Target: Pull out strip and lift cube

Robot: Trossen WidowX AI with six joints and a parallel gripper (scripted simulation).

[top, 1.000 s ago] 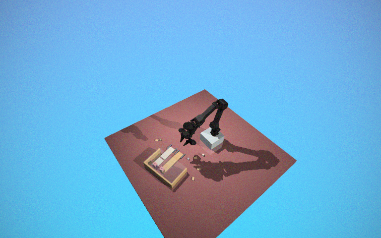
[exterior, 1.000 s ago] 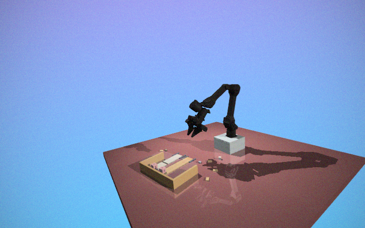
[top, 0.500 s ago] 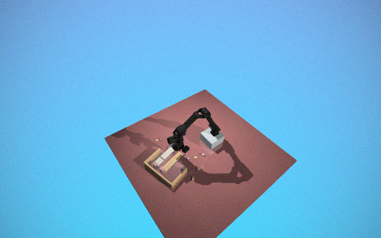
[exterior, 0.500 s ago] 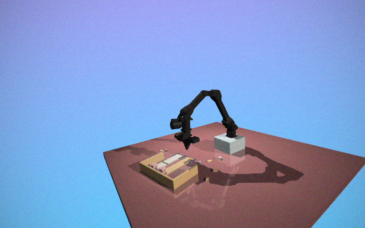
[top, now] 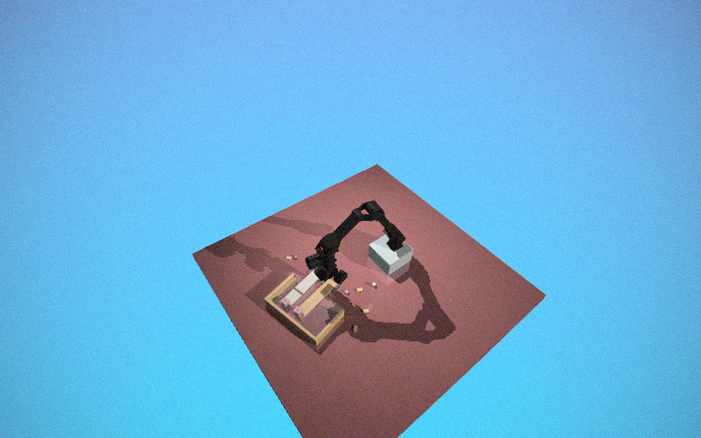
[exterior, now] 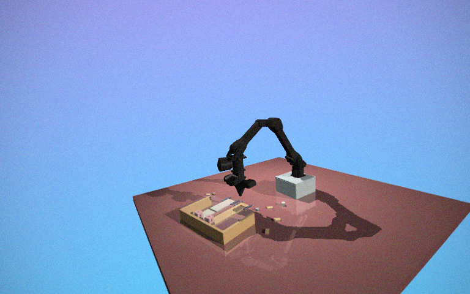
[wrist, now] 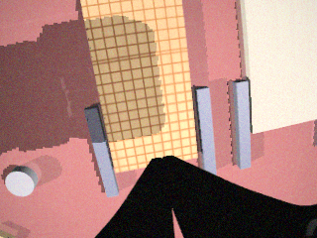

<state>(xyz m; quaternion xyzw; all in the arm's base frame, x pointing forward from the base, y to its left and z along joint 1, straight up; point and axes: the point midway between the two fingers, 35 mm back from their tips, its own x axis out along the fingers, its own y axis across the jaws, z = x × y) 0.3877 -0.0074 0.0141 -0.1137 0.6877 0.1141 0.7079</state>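
Observation:
The yellow gridded strip (top: 312, 303) (exterior: 226, 214) (wrist: 173, 109) shows no gap; a faint line crosses it in the wrist view. One pink cube (top: 298, 310) (exterior: 210, 218) sits at its far end. The white strip's near piece (top: 308, 282) (exterior: 221, 206) (wrist: 282, 64) is separate from its far piece (top: 292, 297), which has another pink cube (top: 286, 302) (exterior: 198, 213) at its far end. The cubes' labels are unreadable here. My gripper (exterior: 240, 195) (wrist: 162, 167) is shut and empty, above the yellow strip's near end in the wrist view.
A wooden wall (top: 290, 325) (exterior: 238, 231) surrounds the strips' far part, apparently under a see-through cover. Blue-grey rails (wrist: 205, 129) (wrist: 242, 124) flank the near ends. A white cylinder (wrist: 21, 182) and small blocks (top: 365, 310) lie outside. The arm's base box (top: 387, 258) stands behind.

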